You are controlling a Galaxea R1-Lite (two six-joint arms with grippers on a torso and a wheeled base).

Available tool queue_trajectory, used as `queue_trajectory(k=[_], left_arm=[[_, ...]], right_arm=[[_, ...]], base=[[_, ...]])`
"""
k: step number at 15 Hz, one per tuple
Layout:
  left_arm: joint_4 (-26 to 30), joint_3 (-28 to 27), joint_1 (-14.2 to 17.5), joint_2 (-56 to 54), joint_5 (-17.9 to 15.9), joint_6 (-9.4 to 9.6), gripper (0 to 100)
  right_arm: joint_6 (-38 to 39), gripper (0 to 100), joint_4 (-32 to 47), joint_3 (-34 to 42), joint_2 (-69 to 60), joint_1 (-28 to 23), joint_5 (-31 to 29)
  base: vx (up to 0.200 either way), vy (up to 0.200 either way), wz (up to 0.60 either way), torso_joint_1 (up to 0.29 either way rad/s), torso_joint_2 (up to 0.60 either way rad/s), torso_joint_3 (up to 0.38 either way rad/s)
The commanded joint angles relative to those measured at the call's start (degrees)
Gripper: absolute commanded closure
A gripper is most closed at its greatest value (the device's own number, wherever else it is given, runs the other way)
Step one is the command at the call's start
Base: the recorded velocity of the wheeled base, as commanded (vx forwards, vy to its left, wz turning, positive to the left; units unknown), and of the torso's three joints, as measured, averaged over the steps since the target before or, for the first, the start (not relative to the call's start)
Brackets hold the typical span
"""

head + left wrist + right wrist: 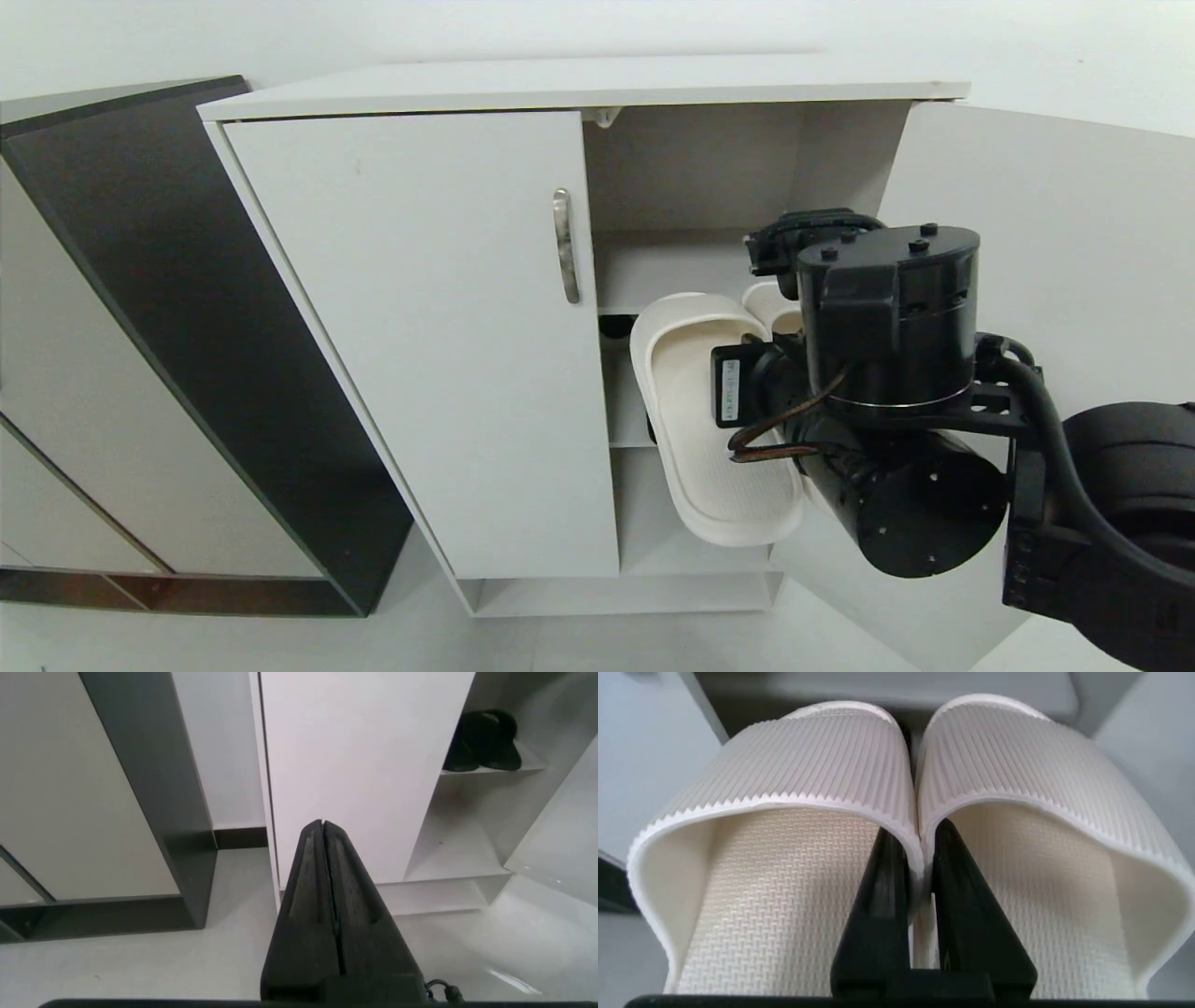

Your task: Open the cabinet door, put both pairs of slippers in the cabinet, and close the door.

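Second pair going in, by the look of it: the cabinet [579,84] stands with its right-hand door [1027,280] swung wide, and the black slippers [483,742] are already sitting on a lower shelf inside. Now it's the white slippers [719,420], up at the mouth of the opening, toes pointing in toward the shelves, heels hanging lower on the robot's side. Look at the right gripper [920,901]: its fingers [882,896] are slipped one into each slipper and squeezed nearly together, pinching the two inner walls side by side, so the pair rides as one bundle. A firm hold, I'd say, though only by those thin walls. The left gripper [323,887] hangs low and well off to the side, in front of the left-hand door [420,327], clamped flat with nothing in it. What comes next, as I judge it: push the pair deeper over a free shelf, level it out, let the soles settle, then spread the fingers and back straight out without dragging a slipper along. After that, only the open door is left to swing closed.
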Motion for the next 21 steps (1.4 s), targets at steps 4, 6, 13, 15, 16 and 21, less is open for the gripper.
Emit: queue_trajectory(k=[4, 6, 13, 15, 16, 21], left_arm=[[-0.01, 0.0, 0.01, 0.06, -0.01, -0.1, 100], [-0.01, 0.0, 0.01, 0.06, -0.01, -0.01, 100], [-0.01, 0.0, 0.01, 0.06, -0.01, 0.08, 100], [-0.01, 0.0, 0.01, 0.06, -0.01, 0.08, 100], [-0.01, 0.0, 0.01, 0.06, -0.01, 0.17, 100], [-0.01, 0.0, 0.01, 0.06, -0.01, 0.17, 100]], right_arm=[[-0.21, 100, -0.32, 0.16, 0.96, -0.8, 0.17], [-0.21, 100, -0.23, 0.07, 1.05, -1.06, 0.26], [0.32, 100, -0.32, -0.55, 1.84, -2.47, 0.43], [0.32, 100, -0.32, -0.55, 1.84, -2.47, 0.43], [0.32, 100, -0.4, -0.55, 1.84, -2.47, 0.43], [0.58, 100, -0.67, -1.95, 4.04, -3.17, 0.61]], base=[[0.0, 0.0, 0.0, 0.0, 0.0, 0.0], [0.0, 0.0, 0.0, 0.0, 0.0, 0.0], [0.143, 0.0, 0.0, 0.0, 0.0, 0.004], [0.2, 0.0, 0.0, 0.0, 0.0, 0.002], [0.2, 0.0, 0.0, -0.002, 0.0, 0.007], [0.08, 0.0, 0.0, 0.001, 0.0, 0.0]])
